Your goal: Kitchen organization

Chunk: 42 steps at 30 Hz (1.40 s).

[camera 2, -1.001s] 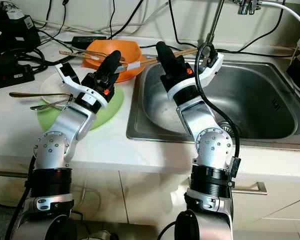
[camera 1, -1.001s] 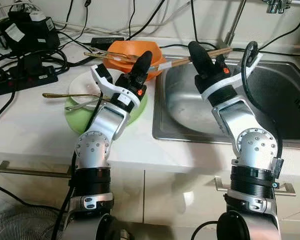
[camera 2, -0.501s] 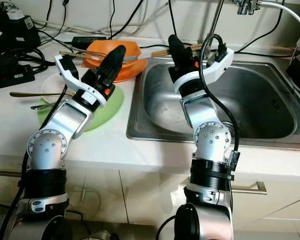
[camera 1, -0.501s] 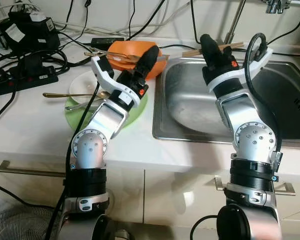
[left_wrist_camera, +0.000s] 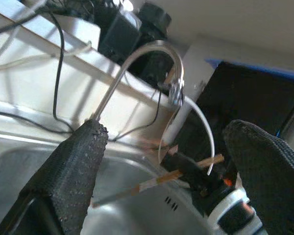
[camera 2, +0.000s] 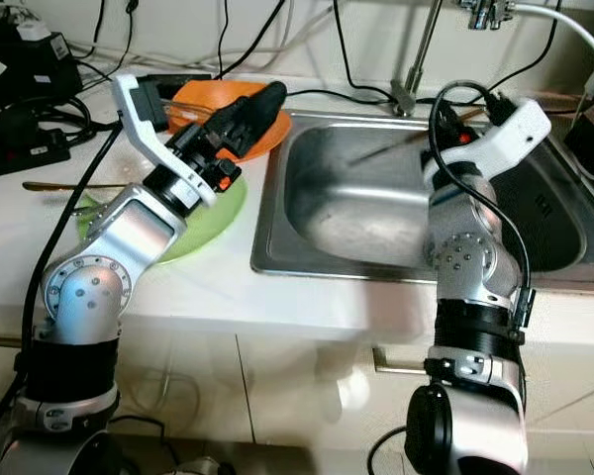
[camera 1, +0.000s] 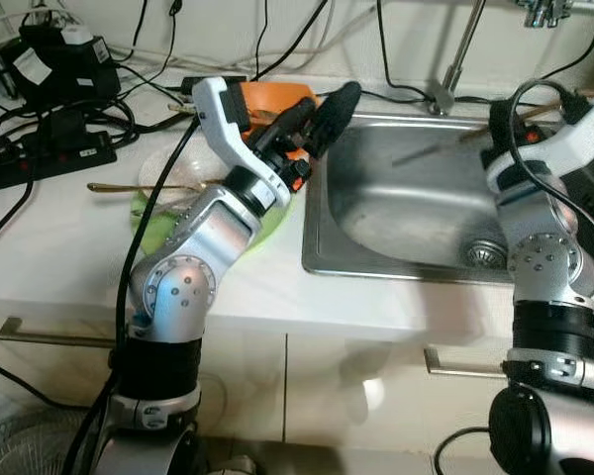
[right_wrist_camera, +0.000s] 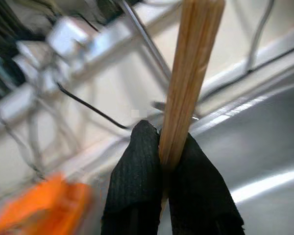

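My right gripper [right_wrist_camera: 170, 147] is shut on a pair of wooden chopsticks [right_wrist_camera: 196, 58]. It holds them level above the steel sink [camera 1: 406, 218], where they look blurred [camera 2: 406, 142]. My left gripper [camera 1: 312, 114] stands open over the near edge of the orange bowl [camera 1: 262, 97], by the sink's left rim. Its two fingers [left_wrist_camera: 73, 181] are spread wide with nothing between them. Beside the bowl lies a green plate [camera 1: 150, 216] bearing a white dish [camera 1: 163, 166] and a gold spoon [camera 1: 129, 188].
A curved faucet [camera 1: 455, 59] rises behind the sink, with a drain [camera 1: 487, 253] on the sink's floor. Black cables, a power strip [camera 1: 40, 158] and an adapter [camera 1: 54, 64] crowd the back left of the counter. Cabinet handles [camera 1: 59, 336] run below the counter edge.
My right gripper has swung right with the chopsticks, further across the sink. My left gripper has risen and reached right toward the sink's left rim.
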Available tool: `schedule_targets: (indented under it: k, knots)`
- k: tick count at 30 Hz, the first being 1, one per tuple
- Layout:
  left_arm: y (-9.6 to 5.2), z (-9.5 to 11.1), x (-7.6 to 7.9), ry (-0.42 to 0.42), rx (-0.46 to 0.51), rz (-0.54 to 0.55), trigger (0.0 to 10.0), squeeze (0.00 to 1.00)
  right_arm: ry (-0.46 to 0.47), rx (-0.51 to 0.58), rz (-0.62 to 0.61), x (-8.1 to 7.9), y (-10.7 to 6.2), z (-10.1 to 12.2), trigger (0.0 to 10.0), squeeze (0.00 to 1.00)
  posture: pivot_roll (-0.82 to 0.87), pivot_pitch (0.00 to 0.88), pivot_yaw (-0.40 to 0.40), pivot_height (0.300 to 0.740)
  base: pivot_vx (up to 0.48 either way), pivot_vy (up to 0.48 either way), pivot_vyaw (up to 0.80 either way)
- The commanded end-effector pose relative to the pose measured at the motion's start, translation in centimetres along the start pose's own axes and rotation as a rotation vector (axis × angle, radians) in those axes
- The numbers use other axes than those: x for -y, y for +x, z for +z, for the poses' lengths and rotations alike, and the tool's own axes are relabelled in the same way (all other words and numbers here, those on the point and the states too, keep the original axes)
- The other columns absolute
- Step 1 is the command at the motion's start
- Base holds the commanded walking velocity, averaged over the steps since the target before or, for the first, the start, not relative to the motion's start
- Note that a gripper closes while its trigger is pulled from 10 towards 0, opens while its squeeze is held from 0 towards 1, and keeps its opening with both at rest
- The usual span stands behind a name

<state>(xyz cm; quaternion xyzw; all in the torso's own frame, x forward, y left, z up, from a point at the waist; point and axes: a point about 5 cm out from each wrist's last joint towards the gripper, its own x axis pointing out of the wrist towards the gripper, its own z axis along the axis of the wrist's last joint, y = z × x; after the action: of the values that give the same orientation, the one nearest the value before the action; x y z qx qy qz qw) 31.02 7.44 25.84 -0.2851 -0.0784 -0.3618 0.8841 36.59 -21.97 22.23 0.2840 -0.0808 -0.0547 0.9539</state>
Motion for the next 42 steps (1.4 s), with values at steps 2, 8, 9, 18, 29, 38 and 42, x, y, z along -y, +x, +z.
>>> schedule_targets:
  k: [2, 8, 9, 18, 29, 38, 42]
  knots:
    - [-0.7, -0.6, -0.3, 0.129, -0.057, 0.008, 10.0, 1.0, -0.183, -0.128, -0.045, 2.4, 0.1, -1.7, 0.0, 0.0, 0.06, 0.001, 0.018, 0.74, 0.0, 0.0, 0.0]
    - [-2.4, -1.8, -1.7, 0.359, -0.212, -0.005, 10.0, 1.0, -0.377, -0.264, 0.09, 2.8, 0.5, -3.3, 0.0, 0.0, 0.07, 0.008, 0.024, 0.74, 0.0, 0.0, 0.0]
    - [-2.7, -1.9, -1.9, 0.379, -0.231, -0.008, 10.0, 1.0, -0.399, -0.274, 0.107, 2.8, 0.6, -3.4, 0.0, 0.0, 0.08, 0.009, 0.026, 0.74, 0.0, 0.0, 0.0]
    - [-4.2, -2.4, -2.9, 0.488, -0.322, -0.027, 10.0, 1.0, -0.58, -0.413, 0.332, 1.8, 1.3, -5.7, 0.0, 0.0, 0.11, 0.011, 0.054, 0.74, 0.0, 0.0, 0.0]
    - [-4.7, -2.4, -3.0, 0.515, -0.349, -0.038, 10.0, 1.0, -0.742, -0.499, 0.413, 1.3, 1.7, -6.7, 0.0, 0.0, 0.13, 0.022, 0.058, 0.74, 0.0, 0.0, 0.0]
    - [-4.9, -2.7, -2.9, 0.52, -0.36, -0.046, 10.0, 0.0, -0.754, -0.503, 0.453, 0.3, 2.0, -6.9, 10.0, 1.0, 0.14, 0.027, 0.043, 0.74, 0.0, 0.0, 0.0]
    - [-4.9, -2.8, -2.8, 0.517, -0.357, -0.04, 10.0, 0.0, -0.758, -0.507, 0.451, 0.3, 2.0, -7.0, 10.0, 1.0, 0.14, 0.033, 0.037, 0.74, 0.0, 0.0, 0.0]
